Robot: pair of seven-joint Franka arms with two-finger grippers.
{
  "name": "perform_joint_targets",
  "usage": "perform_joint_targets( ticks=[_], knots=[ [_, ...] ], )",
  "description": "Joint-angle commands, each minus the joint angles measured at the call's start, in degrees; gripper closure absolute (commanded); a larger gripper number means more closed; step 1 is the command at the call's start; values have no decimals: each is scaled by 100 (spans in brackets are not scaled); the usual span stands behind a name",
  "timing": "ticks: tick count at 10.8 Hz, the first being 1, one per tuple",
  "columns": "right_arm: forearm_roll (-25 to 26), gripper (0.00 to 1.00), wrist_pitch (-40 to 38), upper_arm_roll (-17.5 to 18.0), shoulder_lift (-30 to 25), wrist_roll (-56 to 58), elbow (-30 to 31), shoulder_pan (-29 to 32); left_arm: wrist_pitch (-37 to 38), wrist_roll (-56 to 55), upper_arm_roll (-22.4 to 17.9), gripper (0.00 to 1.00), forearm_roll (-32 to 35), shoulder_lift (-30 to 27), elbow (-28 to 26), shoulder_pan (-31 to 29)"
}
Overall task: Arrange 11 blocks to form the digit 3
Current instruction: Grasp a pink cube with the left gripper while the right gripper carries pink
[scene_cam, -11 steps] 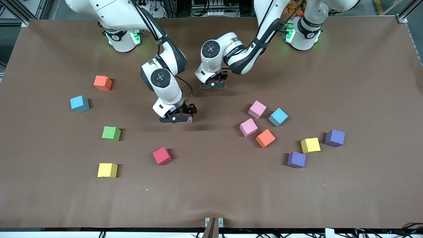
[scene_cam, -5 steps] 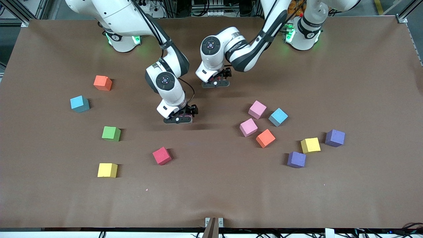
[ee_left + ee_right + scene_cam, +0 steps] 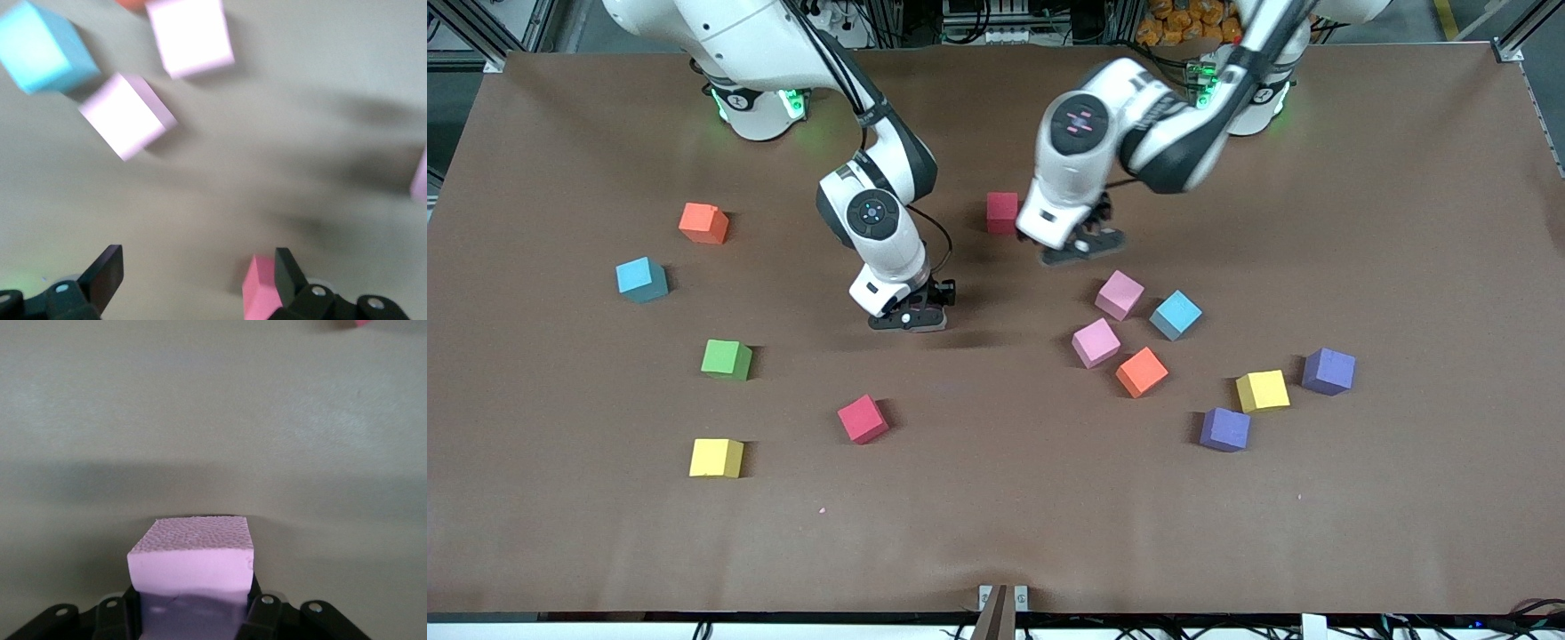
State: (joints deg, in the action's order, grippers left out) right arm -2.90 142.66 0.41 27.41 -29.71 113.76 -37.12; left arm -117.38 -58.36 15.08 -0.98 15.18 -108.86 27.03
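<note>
Right wrist view shows your right gripper [image 3: 193,613] clamped on a pink block [image 3: 192,563], low over mid-table. Your left gripper [image 3: 1083,251] hangs spread and empty beside the red block [image 3: 1002,212] that seeds the digit 3. Next, I'd judge, carry the pink block against that red one. You can count fourteen blocks: three pink, two each red, orange, yellow, blue, purple, plus one green.

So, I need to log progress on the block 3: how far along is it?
Barely begun. Done: one red block sits alone near the arms' bases; the open left gripper hangs beside it, empty. In hand: the right gripper is shut on a pink block at mid-table. Left: every other cube, like the green block, lies scattered; none touch.
</note>
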Motion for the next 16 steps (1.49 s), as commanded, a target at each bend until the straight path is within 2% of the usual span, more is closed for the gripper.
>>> perform_joint_targets(
  ticks=[1,3,5,9,10,12,13,16],
  knots=[
    [148,69,-458,-76,-569,630,146,21,381,35,4,0,150,29,224,-512],
    [264,69,-458,-268,-772,1560,269,74,383,114,38,0,395,20,225,-978],
    [264,69,-458,-383,-816,2099,278,-31,287,27,12,0,388,212,234,-1111],
    [246,69,-529,-322,-1185,3409,497,39,-143,-692,12,0,361,661,50,-1059],
    [255,69,-485,-122,-1160,3654,533,134,-240,-755,21,0,361,775,40,-1129],
    [255,68,-467,554,-1133,4217,542,643,-546,-1087,21,0,318,811,-178,-1173],
    [246,68,-519,627,-1185,4402,620,584,-801,-1421,21,0,317,811,-319,-1173],
    [255,68,-520,838,-1151,6051,726,539,-892,-1731,30,0,309,767,-548,-1182]
  ],
)
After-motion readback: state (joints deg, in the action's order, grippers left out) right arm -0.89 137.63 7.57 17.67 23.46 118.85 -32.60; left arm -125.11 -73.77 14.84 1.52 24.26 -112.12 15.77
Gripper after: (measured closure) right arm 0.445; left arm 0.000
